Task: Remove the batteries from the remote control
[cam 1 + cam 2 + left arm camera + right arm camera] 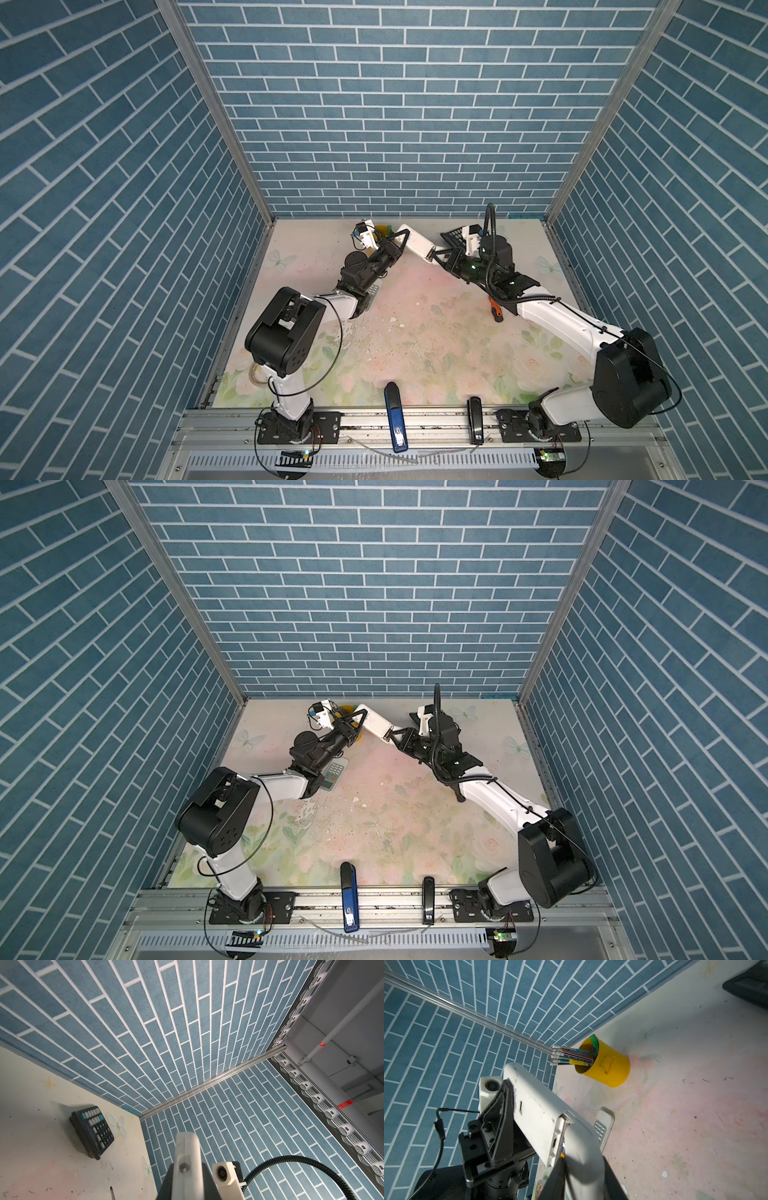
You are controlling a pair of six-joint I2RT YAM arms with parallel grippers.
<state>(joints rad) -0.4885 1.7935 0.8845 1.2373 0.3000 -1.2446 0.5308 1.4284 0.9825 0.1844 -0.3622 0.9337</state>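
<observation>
- My left gripper (397, 242) is squeezed tight on the white remote (415, 244). It holds it up off the table (419, 332), in the upper middle of both top views.
- My right gripper (437, 257) is narrow. It pinches a bent white cover (581, 1147) at the remote's lower end.
- In the right wrist view, lower middle, a tiny dark and orange bit of the batteries (562, 1153) peeks out from under that cover. They sit inside the remote.
- A yellow cup (610, 1068) of pencils stands by the back wall.
- A second remote (334, 773) lies flat under my left arm.
- A black calculator (91, 1132) lies near the back right corner.
</observation>
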